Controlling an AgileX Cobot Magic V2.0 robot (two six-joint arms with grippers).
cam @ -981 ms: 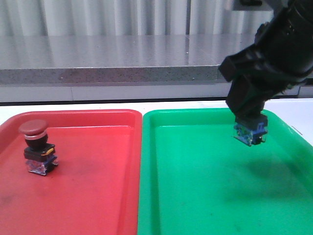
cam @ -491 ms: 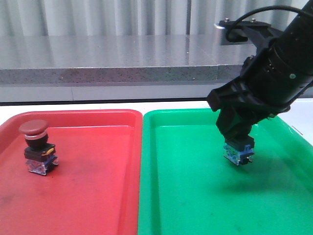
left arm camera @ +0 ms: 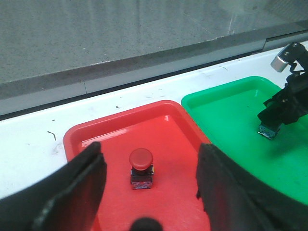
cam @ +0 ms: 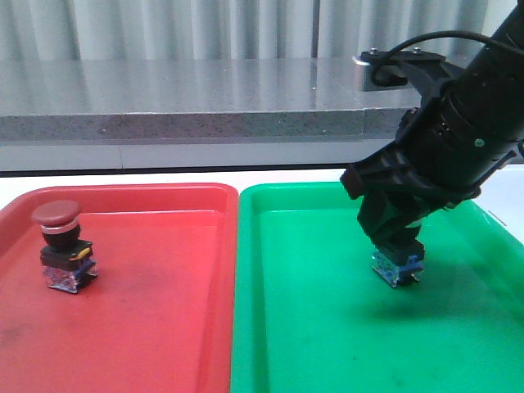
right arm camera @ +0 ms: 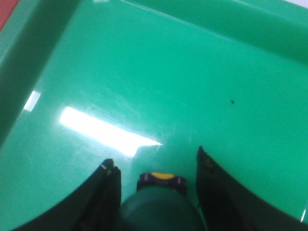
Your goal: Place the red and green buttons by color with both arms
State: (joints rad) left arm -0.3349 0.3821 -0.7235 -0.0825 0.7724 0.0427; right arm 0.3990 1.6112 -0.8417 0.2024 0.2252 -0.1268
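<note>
While gripping the green button (cam: 397, 267), right tool (cam: 393, 246) seemingly touches green tray (cam: 327, 327).

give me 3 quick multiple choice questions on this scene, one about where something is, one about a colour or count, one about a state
1. Where does the red button stand?
A. in the red tray
B. in the green tray
C. on the white table

2. How many trays are on the table?
A. one
B. two
C. three

3. What is the right end effector doing?
A. hanging open and empty
B. shut on the green button
C. shut on the red button

Answers:
1. A: it stands upright near the far left of the red tray.
2. B: the red tray and the green tray lie side by side.
3. B: the right wrist view shows the green button between the fingers, over the green tray.
</note>
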